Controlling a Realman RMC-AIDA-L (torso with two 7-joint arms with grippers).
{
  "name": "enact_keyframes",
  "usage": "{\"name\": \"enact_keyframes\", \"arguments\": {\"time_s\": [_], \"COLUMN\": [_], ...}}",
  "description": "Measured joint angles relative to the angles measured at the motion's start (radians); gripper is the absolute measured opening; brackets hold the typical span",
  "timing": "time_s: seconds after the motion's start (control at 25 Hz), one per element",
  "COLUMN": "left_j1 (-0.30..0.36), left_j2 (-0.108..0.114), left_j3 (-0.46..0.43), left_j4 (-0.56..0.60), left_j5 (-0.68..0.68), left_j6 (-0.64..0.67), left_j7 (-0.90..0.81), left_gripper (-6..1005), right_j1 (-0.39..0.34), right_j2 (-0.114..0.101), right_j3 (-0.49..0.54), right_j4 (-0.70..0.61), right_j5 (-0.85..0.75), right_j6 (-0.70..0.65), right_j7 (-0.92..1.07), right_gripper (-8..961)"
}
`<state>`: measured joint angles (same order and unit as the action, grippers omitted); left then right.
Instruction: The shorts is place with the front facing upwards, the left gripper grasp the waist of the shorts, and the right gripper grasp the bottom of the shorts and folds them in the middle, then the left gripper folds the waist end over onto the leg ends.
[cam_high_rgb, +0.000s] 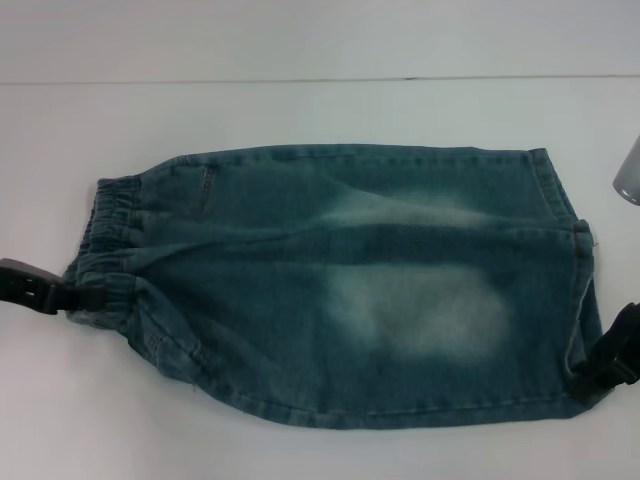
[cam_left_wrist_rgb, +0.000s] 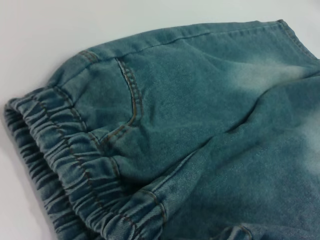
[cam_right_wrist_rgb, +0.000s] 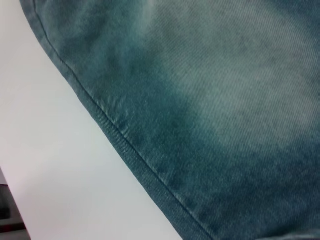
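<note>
The blue-green denim shorts (cam_high_rgb: 340, 290) lie flat on the white table (cam_high_rgb: 300, 110), the two legs side by side, with pale faded patches. The gathered waist (cam_high_rgb: 110, 215) is at the left and the straight leg ends (cam_high_rgb: 565, 220) are at the right. My left gripper (cam_high_rgb: 85, 296) is at the near corner of the waist, shut on the elastic band. At the near right corner, my right gripper (cam_high_rgb: 592, 372) is closing on the hem. The left wrist view shows the ruffled waist (cam_left_wrist_rgb: 65, 160) and a stitched pocket (cam_left_wrist_rgb: 125, 100) close up. Denim (cam_right_wrist_rgb: 210, 100) and a seam edge fill the right wrist view.
A silver cylindrical part (cam_high_rgb: 628, 175) shows at the right edge of the head view. Bare white table (cam_right_wrist_rgb: 60, 165) surrounds the shorts on all sides, and its far edge (cam_high_rgb: 320, 80) runs across the top.
</note>
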<state>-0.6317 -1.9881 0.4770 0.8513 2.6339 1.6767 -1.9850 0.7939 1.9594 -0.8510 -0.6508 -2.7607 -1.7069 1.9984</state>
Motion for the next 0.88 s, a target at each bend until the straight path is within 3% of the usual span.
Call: {"name": "enact_keyframes", "arguments": {"time_s": [0.36, 0.52, 0.68, 0.88], "left_j1": [-0.013, -0.016, -0.015, -0.028], "left_j2": [0.003, 0.007, 0.028, 0.059], "left_j3": [0.002, 0.003, -0.002, -0.024], "left_j4": [0.0, 0.002, 0.009, 0.009], "left_j5": [0.0, 0.006, 0.008, 0.009], "left_j6": [0.002, 0.013, 0.062, 0.091], "left_j7": [-0.002, -0.016, -0.059, -0.136], "left_gripper": [51, 52, 54, 55], "right_j1": [-0.006, -0.02, -0.049, -0.081], "right_j2": [-0.001, -0.014, -0.052, -0.117], "right_j3": [-0.001, 0.025, 0.143, 0.351], "right_j4": [-0.001, -0.011, -0.008, 0.033], "right_j5": [0.0, 0.008, 0.013, 0.062], "right_j6": [0.001, -0.033, -0.099, -0.184], "right_j7": [0.0, -0.028, -0.11, -0.227], "right_gripper": [65, 48, 44, 45]}}
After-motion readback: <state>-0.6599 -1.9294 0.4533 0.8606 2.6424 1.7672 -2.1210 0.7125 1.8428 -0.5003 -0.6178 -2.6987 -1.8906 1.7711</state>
